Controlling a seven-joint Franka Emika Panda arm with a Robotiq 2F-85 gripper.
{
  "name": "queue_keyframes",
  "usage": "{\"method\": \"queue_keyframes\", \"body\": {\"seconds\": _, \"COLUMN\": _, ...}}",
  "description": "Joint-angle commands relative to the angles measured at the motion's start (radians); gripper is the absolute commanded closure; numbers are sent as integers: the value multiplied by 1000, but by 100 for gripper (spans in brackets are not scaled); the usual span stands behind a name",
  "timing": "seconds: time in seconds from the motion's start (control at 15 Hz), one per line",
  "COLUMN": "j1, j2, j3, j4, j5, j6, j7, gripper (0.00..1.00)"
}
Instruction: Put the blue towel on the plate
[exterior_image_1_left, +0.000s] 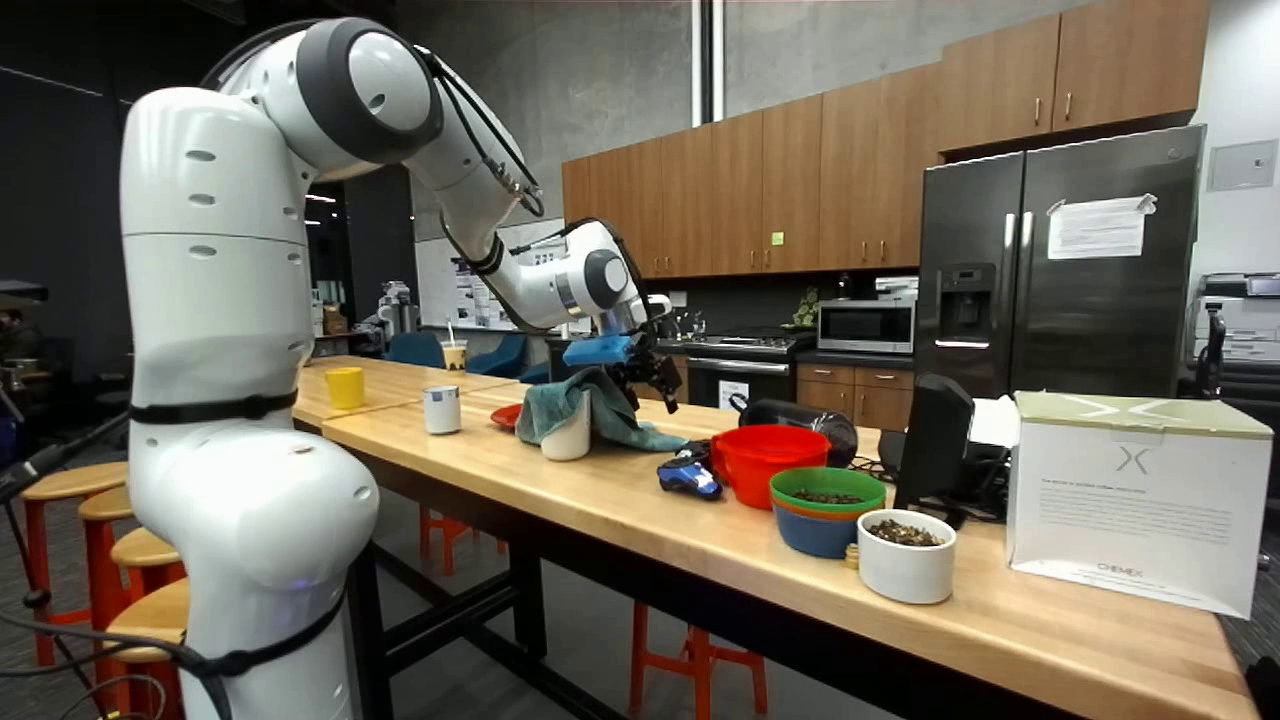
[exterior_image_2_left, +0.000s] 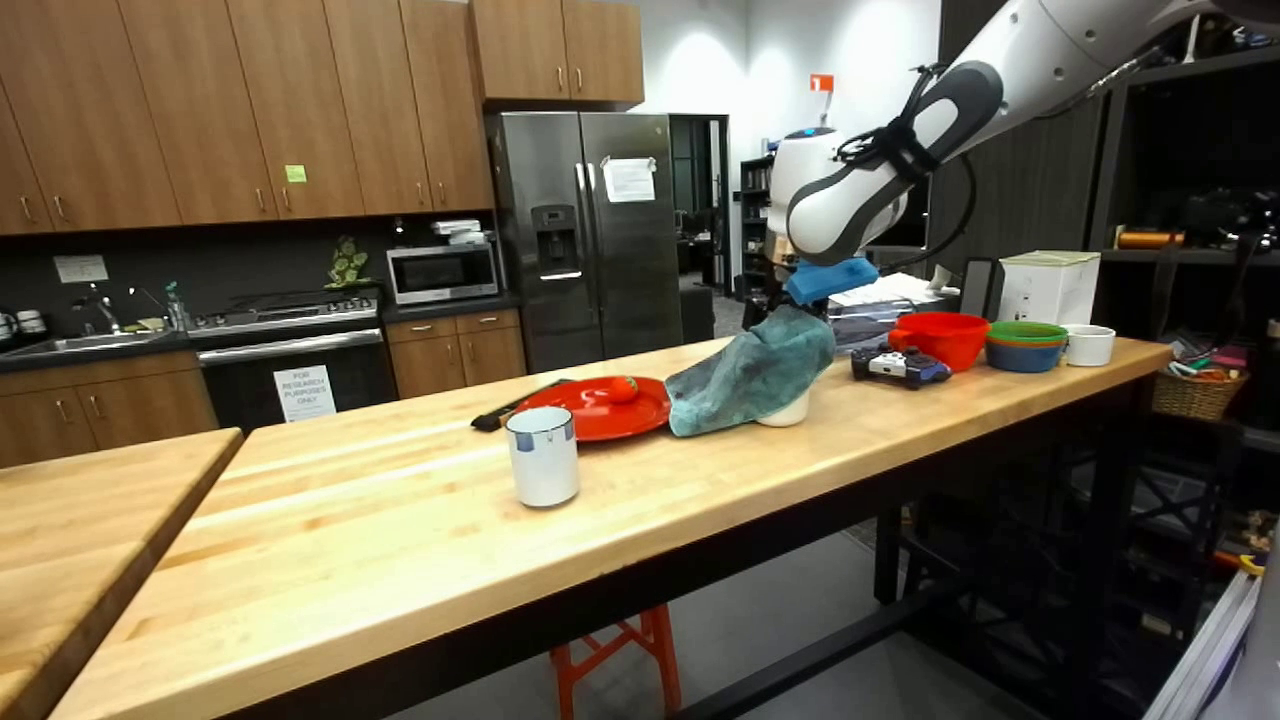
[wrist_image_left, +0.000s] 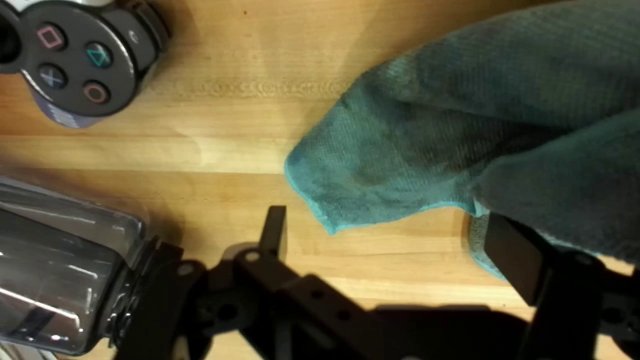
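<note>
The blue towel (exterior_image_2_left: 750, 370) lay draped over a white cup (exterior_image_1_left: 568, 438), one end trailing onto the table (exterior_image_2_left: 400, 560). Beside it sat the red plate (exterior_image_2_left: 612, 422), bearing a small red fruit (exterior_image_2_left: 622, 389); whether plate and towel touched could not be told. The fingers (wrist_image_left: 517, 257) stood wide apart by the towel's edge, grasping nothing. A game controller (wrist_image_left: 75, 67) lay on the towel's far side from the plate.

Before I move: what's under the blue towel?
Part of a white container shows beneath the blue towel; a loose end lies over the table. The container's inside and anything else under the folds are covered.
</note>
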Motion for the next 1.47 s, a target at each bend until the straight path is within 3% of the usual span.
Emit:
{"method": "queue_keyframes", "body": {"seconds": 0.0, "j1": 13, "j2": -5, "j3": -30, "j4": 3, "j5": -118, "j6": -30, "j7": 219, "gripper": 0}}
{"method": "queue_keyframes", "body": {"seconds": 0.13, "j1": 13, "j2": -8, "j3": -39, "j4": 3, "j5": -183, "j6": -59, "j7": 346, "gripper": 0}}
{"method": "queue_keyframes", "body": {"seconds": 0.2, "j1": 13, "j2": 0, "j3": -33, "j4": 1, "j5": -125, "j6": -28, "j7": 238, "gripper": 0}}
{"method": "queue_keyframes", "body": {"seconds": 0.73, "j1": 16, "j2": 2, "j3": -35, "j4": 0, "j5": -131, "j6": -29, "j7": 250, "gripper": 0}}
{"method": "queue_keyframes", "body": {"seconds": 0.93, "j1": 23, "j2": 27, "j3": -37, "j4": 30, "j5": -205, "j6": -63, "j7": 374, "gripper": 0}}
{"method": "queue_keyframes", "body": {"seconds": 1.2, "j1": 47, "j2": 30, "j3": -33, "j4": 51, "j5": -360, "j6": -194, "j7": 694, "gripper": 0}}
{"method": "queue_keyframes", "body": {"seconds": 1.27, "j1": 31, "j2": 22, "j3": -36, "j4": 25, "j5": -305, "j6": -131, "j7": 575, "gripper": 0}}
{"method": "queue_keyframes", "body": {"seconds": 1.4, "j1": 42, "j2": 23, "j3": -32, "j4": 29, "j5": -337, "j6": -166, "j7": 653, "gripper": 0}}
